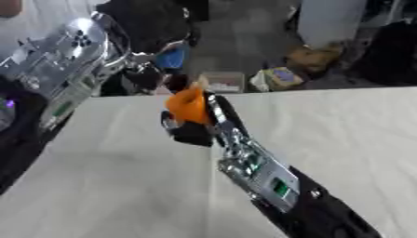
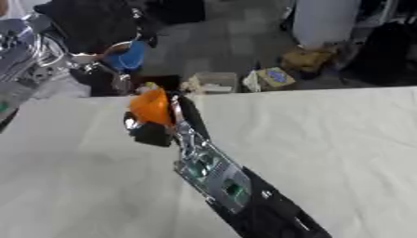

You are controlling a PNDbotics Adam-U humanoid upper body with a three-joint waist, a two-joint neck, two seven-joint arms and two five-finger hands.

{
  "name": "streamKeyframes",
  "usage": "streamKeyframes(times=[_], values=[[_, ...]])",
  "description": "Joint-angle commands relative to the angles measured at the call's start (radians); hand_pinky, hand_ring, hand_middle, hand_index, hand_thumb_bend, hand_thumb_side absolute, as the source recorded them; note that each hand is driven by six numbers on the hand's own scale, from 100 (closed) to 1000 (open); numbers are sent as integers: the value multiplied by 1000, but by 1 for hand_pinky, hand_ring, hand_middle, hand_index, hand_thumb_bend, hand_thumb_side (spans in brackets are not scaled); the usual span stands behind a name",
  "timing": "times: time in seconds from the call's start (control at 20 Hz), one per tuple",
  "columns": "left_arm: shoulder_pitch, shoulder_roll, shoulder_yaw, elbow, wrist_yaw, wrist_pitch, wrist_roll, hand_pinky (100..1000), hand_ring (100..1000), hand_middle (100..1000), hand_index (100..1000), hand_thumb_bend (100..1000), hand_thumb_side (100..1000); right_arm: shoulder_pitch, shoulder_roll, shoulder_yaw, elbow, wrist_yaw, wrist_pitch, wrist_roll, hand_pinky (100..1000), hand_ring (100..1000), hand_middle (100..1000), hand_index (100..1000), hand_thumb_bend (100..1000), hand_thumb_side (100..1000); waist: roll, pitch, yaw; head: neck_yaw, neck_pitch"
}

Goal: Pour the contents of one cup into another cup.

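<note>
Right hand (image 1: 194,131) grips orange cup (image 1: 188,105) over white table (image 1: 342,125).

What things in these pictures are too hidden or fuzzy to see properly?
- What is inside the orange cup: its opening cannot be made out in either eye view, so any contents stay hidden.
- The right hand: its fingers are wrapped round the orange cup, blurred.
- The blue cup: partly covered by the left hand, which is a silver gripper at the top left.

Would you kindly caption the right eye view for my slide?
Right hand holds an orange cup above the white table; left hand raises a blue cup.
</note>
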Motion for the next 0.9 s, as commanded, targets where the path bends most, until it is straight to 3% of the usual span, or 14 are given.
streamKeyframes(times=[0.05,0.45,0.75,0.9], values=[[-31,5,-1,2,-27,-22,1,432,644,656,764,100,100,-22,-5,-9,-13,-8,7,-9,461,473,480,574,100,258,0,-28,2,-1,-3],[-31,1,-12,22,-88,-65,11,494,665,669,763,119,100,-23,-9,-10,-21,-22,11,-6,462,474,480,575,100,258,1,-31,1,-1,-3],[-35,-1,-27,20,-145,-118,30,596,712,703,760,154,100,-23,-12,-12,-23,-28,13,-8,462,474,480,575,100,268,3,-32,0,-1,-4],[-34,-2,-32,20,-166,-146,41,589,707,703,760,147,100,-23,-13,-13,-23,-31,13,-9,462,474,480,575,100,257,4,-34,2,-2,-4]])
